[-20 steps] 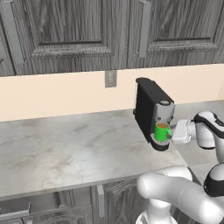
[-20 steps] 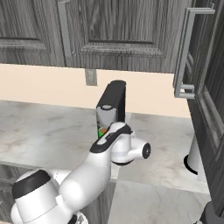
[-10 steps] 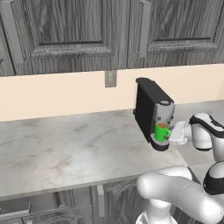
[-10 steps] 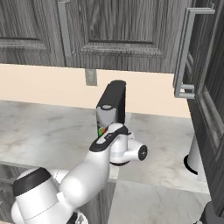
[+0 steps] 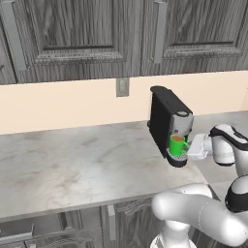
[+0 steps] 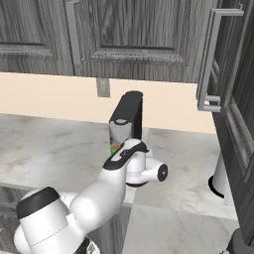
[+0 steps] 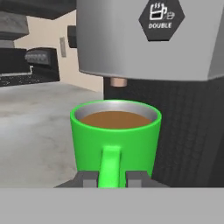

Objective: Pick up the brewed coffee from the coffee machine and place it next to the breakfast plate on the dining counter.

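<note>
Under the silver-grey head of the coffee machine (image 5: pixel 169 123), the brewed coffee (image 5: pixel 178 144) stood upright on the round drip base, directly below the spout. The gripper (image 7: pixel 112 178) sat at the mug's front, its fingertips (image 7: pixel 89 179) drawn in narrow against either side of the green handle; the jaws appeared clamped on that handle, though contact on the far faces could not be confirmed.

Risks, as judged: the mug was filled close to its rim, so any tilt or abrupt pull away from the machine could spill liquid. A hold on the handle alone might let the mug swing or slip. A straight lift could knock the rim against the spout overhead.

The hand view showed the liquid level, the spout and the fingertips at the handle. The left base view showed the mug seated on the drip base, with the white hand just beside the machine. The right base view placed the arm in front of the machine, leaving a sliver of green visible.
</note>
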